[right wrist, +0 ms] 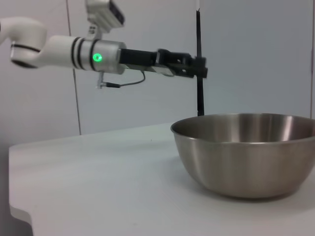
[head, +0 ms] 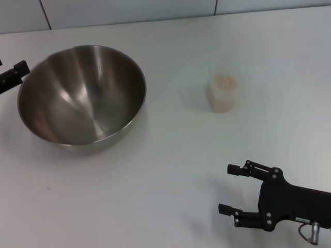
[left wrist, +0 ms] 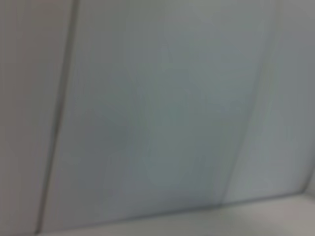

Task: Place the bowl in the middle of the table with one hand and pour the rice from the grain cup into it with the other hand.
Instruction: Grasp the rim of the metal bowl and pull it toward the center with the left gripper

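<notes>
Since the bowl (head: 81,93) sits well off to the left of the cup (head: 224,93) and nothing is being held, I'd say this job has barely started. No grains show inside the bowl; its steel inside looks bare. The rice (head: 225,80) is all in the cup, a pale heap up near the rim, and the cup stands upright on the table (head: 170,170), well apart from the bowl. So both halves are left to do, by my read: getting the bowl to the middle, then the pour.

The right gripper (head: 234,189) hangs low over the table, nearer the robot than the cup and a bit right of it, jaws clearly apart with nothing between them. The left gripper (head: 16,71) pokes in just beside the bowl's far-left rim. Only a tip of it shows in the head view, and I can't tell if its jaws are apart or together.

Views differ a lot here. From the head you get the layout: bowl, cup and both grippers relative to each other. The right wrist gives a side-on look at the bowl (right wrist: 246,155) with the left gripper (right wrist: 189,66) up above rim height, not touching it, which the head view can't settle. It doesn't show the cup, though. Left wrist is just blank wall panels, nothing useful.
</notes>
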